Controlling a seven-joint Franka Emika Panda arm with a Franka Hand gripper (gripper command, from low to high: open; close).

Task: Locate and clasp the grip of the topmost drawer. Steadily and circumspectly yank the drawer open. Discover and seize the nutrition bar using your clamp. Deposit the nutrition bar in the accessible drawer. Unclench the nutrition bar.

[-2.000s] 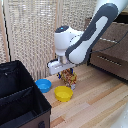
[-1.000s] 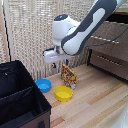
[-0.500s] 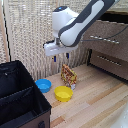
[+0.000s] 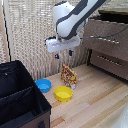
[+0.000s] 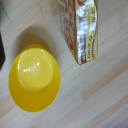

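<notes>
A pale wood table top point(image 4: 100, 102) runs back to a slatted wall; nearest sits one black bin point(image 4: 20, 100), then two bowls, a yellow bowl point(image 4: 63, 93) and a blue bowl point(image 4: 43, 85), then one bar point(image 4: 69, 76) standing just beside the yellow one, with the dresser's top drawer point(image 4: 105, 37) farthest. The one clamp point(image 4: 63, 54) hangs above the bar, fingers apart and empty. Only the wrist view shows the bar's print point(image 5: 82, 30) and the yellow bowl's inner rings point(image 5: 34, 77), while the clamp, bin, blue bowl and dresser appear only in the exterior view
</notes>
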